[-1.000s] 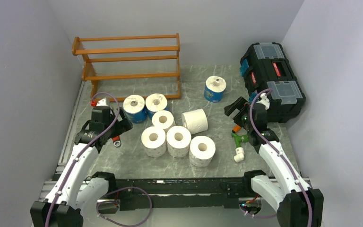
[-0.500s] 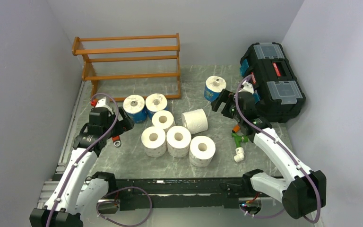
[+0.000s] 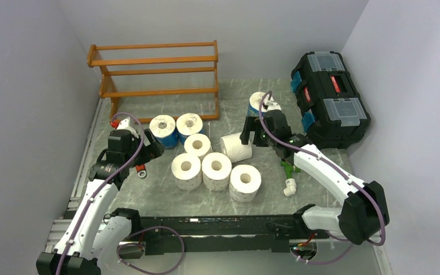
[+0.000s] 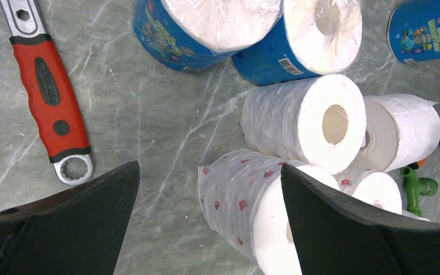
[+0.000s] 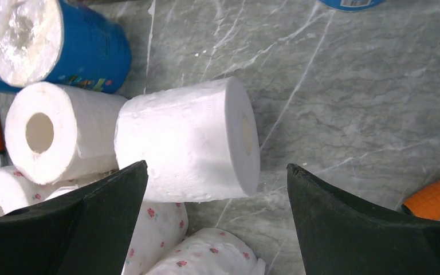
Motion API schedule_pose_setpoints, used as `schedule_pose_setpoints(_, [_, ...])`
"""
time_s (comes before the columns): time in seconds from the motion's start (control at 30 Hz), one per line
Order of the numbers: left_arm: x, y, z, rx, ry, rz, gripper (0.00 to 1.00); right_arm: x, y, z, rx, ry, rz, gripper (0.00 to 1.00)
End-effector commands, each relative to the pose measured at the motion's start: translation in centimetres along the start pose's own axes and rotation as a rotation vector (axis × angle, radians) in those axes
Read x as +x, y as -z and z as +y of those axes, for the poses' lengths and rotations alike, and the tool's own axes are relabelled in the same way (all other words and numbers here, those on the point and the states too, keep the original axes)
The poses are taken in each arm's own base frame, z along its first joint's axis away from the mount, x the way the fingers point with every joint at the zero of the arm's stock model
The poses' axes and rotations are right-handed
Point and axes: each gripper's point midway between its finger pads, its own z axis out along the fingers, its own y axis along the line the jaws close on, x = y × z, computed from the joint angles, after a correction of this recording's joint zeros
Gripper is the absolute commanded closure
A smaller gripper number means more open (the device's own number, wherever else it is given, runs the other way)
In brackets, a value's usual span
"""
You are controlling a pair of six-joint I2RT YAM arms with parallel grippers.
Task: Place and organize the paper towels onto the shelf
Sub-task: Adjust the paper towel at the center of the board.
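A: Paper towels (image 3: 216, 170): where?
B: All on the grey marbled table (image 3: 154, 192), in front of the shelf (image 3: 159, 74). Seven are bunched close mid-table. One lone blue roll (image 3: 256, 102) stands apart, toward the black toolbox (image 3: 329, 97).
A: Look of them?
B: Short white cylinders with hollow cores. Three stand on end in glossy blue cartoon-print wrappers. The flowered rolls (image 4: 235, 200), nearest the arms, carry small pink blossoms. One plain embossed roll (image 5: 189, 148) lies on its side.
A: Shelf?
B: Orange-brown wood, three slatted tiers, far left by the back wall.
A: Right gripper (image 5: 216, 166)?
B: Jaws spread wide, straddling the plain embossed roll from above. A gap shows past its end face, so it is not clamped.
A: Left gripper (image 4: 209, 166)?
B: Spread wide, holding nothing, above bare table beside the rolls. A red-handled wrench (image 4: 48, 97) lies off to one side.
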Motion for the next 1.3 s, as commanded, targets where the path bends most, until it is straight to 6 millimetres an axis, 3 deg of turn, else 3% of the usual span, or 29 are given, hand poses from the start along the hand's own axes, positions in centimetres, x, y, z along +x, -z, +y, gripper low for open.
schedule_pose_setpoints(0.0, [-0.2, -0.2, -0.7, 0.041, 0.001, -0.008, 0.01, -2.2, 0.6, 2.2, -0.005, 0.097, -0.065, 0.07])
schedule_pose_setpoints(0.43, [0.5, -0.6, -0.9, 0.057, 0.009, 0.022, 0.01, -0.3, -0.7, 5.4, 0.162, 0.386, -0.037, 0.07])
schedule_pose_setpoints(0.97, [0.7, -0.6, -0.7, 0.051, 0.015, 0.026, 0.01, 0.7, -1.6, 8.4, 0.126, 0.469, -0.031, 0.06])
schedule_pose_setpoints(1.27, [1.0, -0.8, -0.7, 0.054, 0.016, 0.041, 0.01, 2.4, -2.8, 7.9, 0.153, 0.504, 0.032, 0.08])
